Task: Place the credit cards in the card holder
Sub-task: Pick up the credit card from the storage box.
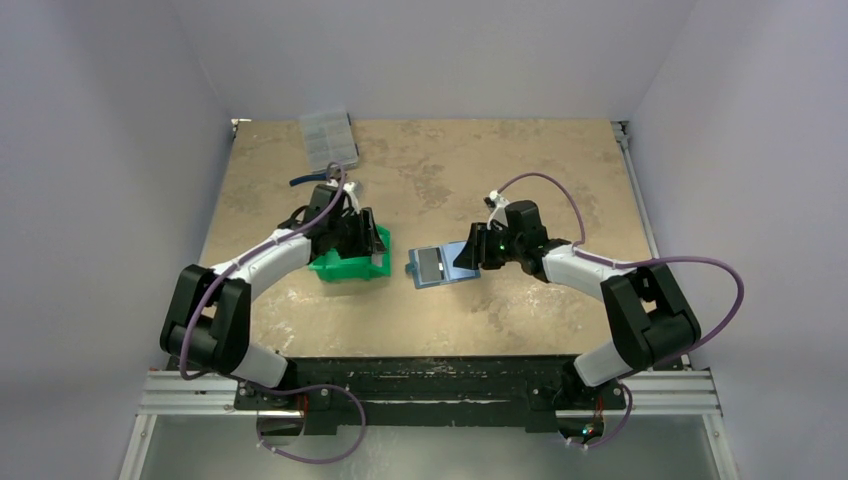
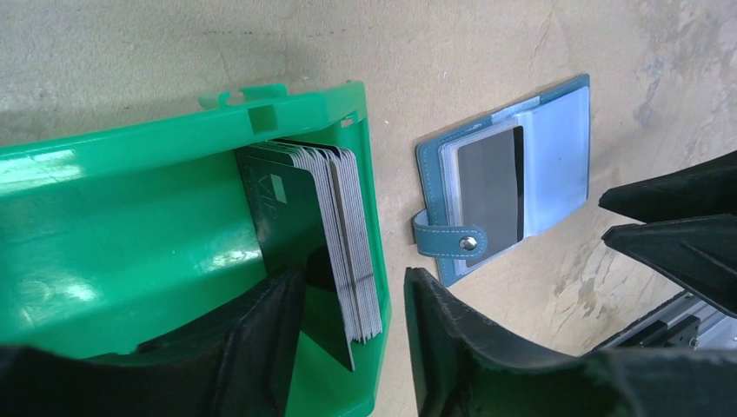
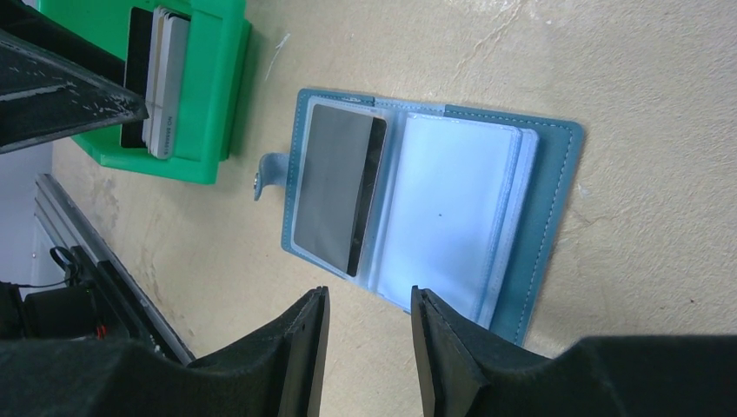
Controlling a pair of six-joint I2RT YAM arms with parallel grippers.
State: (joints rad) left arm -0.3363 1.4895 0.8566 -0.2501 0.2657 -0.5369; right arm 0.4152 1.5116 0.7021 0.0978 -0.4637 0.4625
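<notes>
The credit cards (image 2: 352, 243) stand on edge as a stack against the right wall of the green tray (image 2: 130, 226), with a dark card at the front. My left gripper (image 2: 352, 276) is open. One finger is inside the tray beside the dark card, the other outside the tray wall with a sliver of table showing. The teal card holder (image 3: 547, 217) lies open flat on the table, a dark grey card (image 3: 335, 187) in its left pocket. My right gripper (image 3: 369, 295) hangs open at the holder's near edge, nothing between its fingers. From above, the holder (image 1: 440, 266) lies between both grippers.
A clear compartment box (image 1: 328, 138) stands at the back left, with a blue-handled tool (image 1: 305, 181) just in front of it. The green tray (image 1: 350, 268) is left of the holder. A metal rail (image 1: 430, 395) runs along the near table edge.
</notes>
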